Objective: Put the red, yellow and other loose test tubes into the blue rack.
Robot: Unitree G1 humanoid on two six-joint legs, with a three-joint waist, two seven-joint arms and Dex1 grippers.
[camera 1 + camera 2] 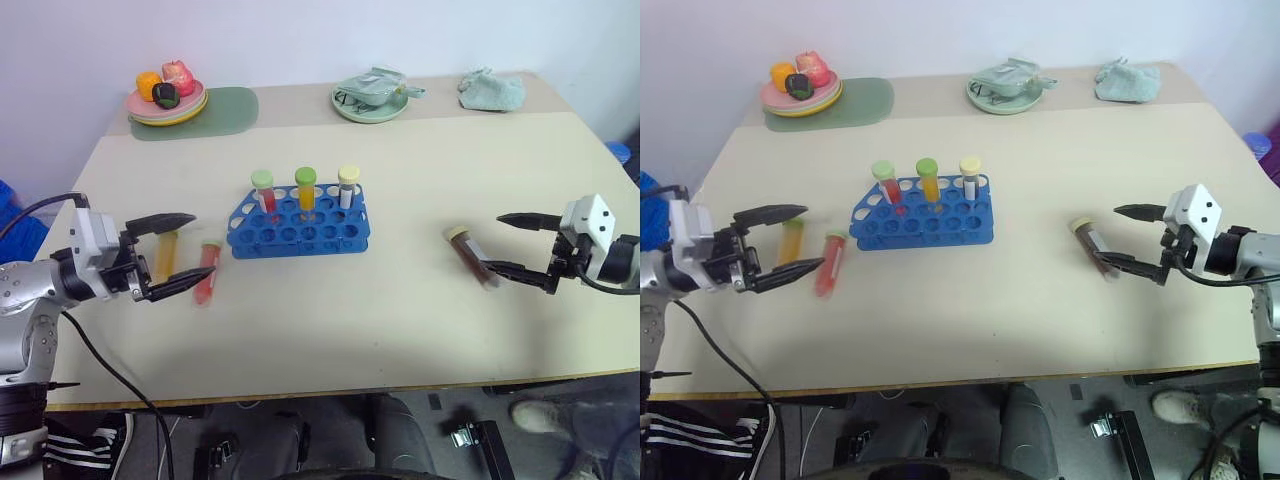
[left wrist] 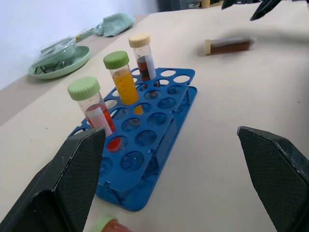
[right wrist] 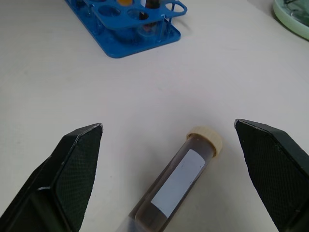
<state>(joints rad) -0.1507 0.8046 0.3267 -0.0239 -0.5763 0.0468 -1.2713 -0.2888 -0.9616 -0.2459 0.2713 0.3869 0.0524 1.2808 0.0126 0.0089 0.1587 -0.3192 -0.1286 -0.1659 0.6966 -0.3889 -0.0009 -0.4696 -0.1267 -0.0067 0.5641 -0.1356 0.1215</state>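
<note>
Three capped tubes already stand in the blue rack (image 1: 298, 224) mid-table, while three lie loose: a yellow tube (image 1: 165, 256) and red tube (image 1: 206, 271) by the wide-open, empty left gripper (image 1: 170, 254), and what looks like a brown tube (image 1: 470, 255) before the equally open right gripper (image 1: 512, 246).

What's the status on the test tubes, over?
Left gripper and right gripper open, empty. Three tubes standing in blue rack. Yellow tube, red tube, brown tube loose on table. Nothing blocking.
</note>
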